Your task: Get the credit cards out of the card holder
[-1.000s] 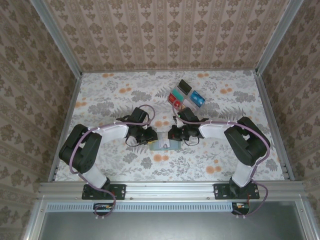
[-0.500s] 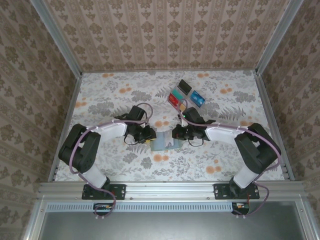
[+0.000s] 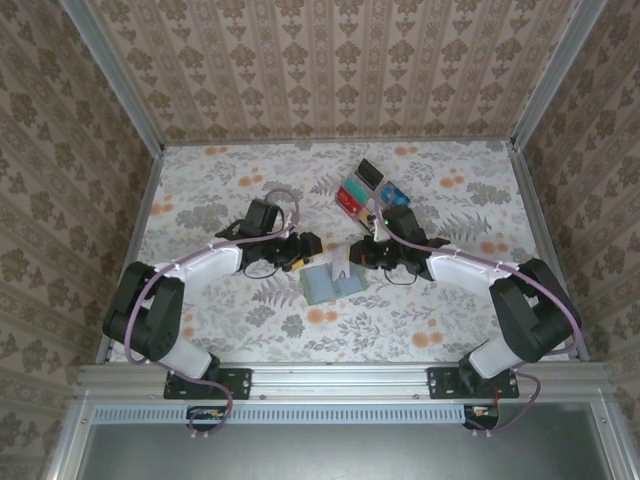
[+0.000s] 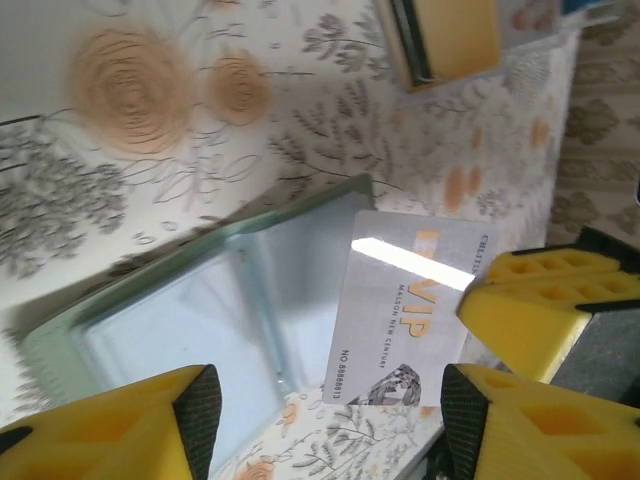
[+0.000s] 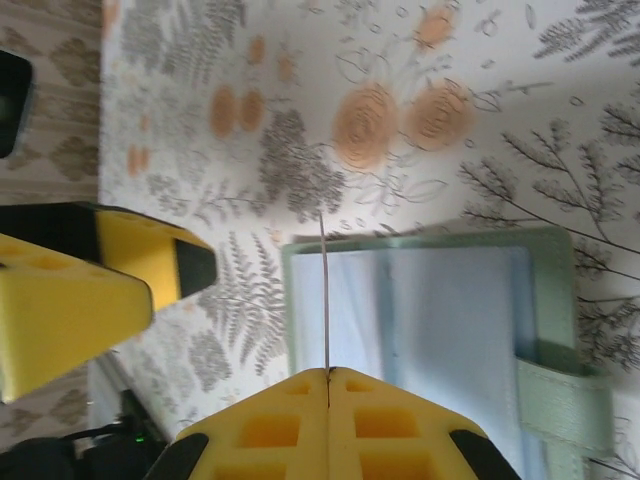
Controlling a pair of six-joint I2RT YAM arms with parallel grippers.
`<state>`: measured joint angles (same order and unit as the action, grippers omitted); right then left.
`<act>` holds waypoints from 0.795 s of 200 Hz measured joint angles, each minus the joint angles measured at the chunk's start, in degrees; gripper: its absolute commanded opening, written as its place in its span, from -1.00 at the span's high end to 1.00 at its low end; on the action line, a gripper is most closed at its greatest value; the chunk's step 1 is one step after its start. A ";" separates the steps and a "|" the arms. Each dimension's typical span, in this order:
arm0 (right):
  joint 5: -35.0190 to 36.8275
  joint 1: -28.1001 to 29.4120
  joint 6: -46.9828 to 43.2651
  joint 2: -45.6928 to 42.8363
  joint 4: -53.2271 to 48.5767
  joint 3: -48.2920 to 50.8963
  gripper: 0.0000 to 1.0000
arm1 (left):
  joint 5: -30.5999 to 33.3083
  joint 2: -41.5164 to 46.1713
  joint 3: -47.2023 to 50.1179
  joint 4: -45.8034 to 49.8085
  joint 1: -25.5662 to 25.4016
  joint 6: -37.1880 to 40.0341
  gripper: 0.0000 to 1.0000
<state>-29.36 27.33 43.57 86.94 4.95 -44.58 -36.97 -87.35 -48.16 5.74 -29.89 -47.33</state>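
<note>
Right hand [image 5: 328, 380] clamps a whitish card [image 4: 400, 300] upright just above the open card holder [image 4: 170, 325]; left hand [image 4: 320, 430] gapes empty over it

1. Your left gripper [image 3: 303, 250] has let go: its jaws now stand apart, and it has risen above the card holder [image 3: 328, 285].
2. Your right gripper [image 3: 352, 260] has risen too, pinching a whitish card [image 4: 400, 310] that seems fully out of its pocket.
3. The holder has dropped open and flat.
</note>
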 measured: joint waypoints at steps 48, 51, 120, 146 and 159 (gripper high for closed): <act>-10.21 -4.00 6.49 -0.85 9.25 1.16 0.86 | -6.86 -0.02 1.27 -10.75 0.33 -2.71 -0.57; -10.75 -4.24 6.86 -0.94 9.90 1.20 0.86 | -7.23 -0.02 1.27 -11.41 0.33 -2.89 -0.58; -19.56 -6.99 17.38 -1.75 24.61 1.95 0.85 | -13.86 -1.86 -0.72 -21.49 0.37 -6.78 -0.04; -20.41 -7.50 19.34 -1.75 26.71 2.14 0.85 | -15.50 -1.86 -0.76 -26.27 0.44 -9.20 0.36; -20.68 -7.82 19.93 -1.75 27.78 2.58 0.84 | -16.00 -1.86 -0.70 -28.96 0.66 -10.75 0.59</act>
<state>-50.04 19.51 63.51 85.19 32.73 -42.00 -52.97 -89.21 -48.86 -23.22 -29.23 -58.08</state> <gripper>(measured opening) 0.077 0.303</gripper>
